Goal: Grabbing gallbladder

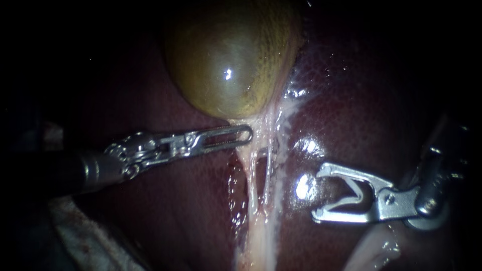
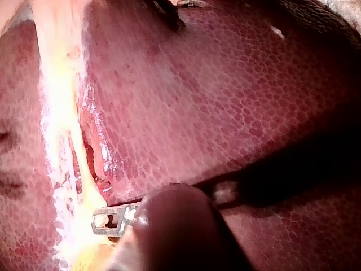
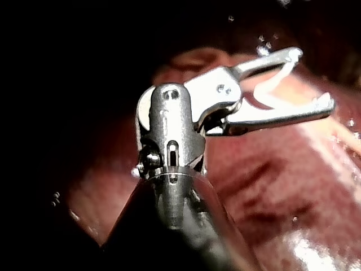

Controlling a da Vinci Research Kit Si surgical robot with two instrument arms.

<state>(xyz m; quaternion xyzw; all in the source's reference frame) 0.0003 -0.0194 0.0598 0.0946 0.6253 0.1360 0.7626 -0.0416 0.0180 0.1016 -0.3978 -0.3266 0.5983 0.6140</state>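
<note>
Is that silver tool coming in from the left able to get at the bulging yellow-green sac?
Probably yes. The left instrument sits just below the lower end of the yellow-green gallbladder, with nothing between them; its shut jaws would have to open first.

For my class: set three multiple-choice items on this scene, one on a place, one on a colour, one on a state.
1. Where is the tip of the slender metal left instrument? A at the lower end of the round glossy gallbladder; B on the gallbladder's top; C out of view.
2. What colour is the gallbladder? A blue; B yellow-green; C white.
3. How do the jaws of the metal right instrument stand? A shut, empty; B hidden; C spread, holding a white V-shaped clip.
Key: 1 A, the tip lies just under the rounded end; 2 B, the endoscope view shows it; 3 C, the clip lines both jaws.
</note>
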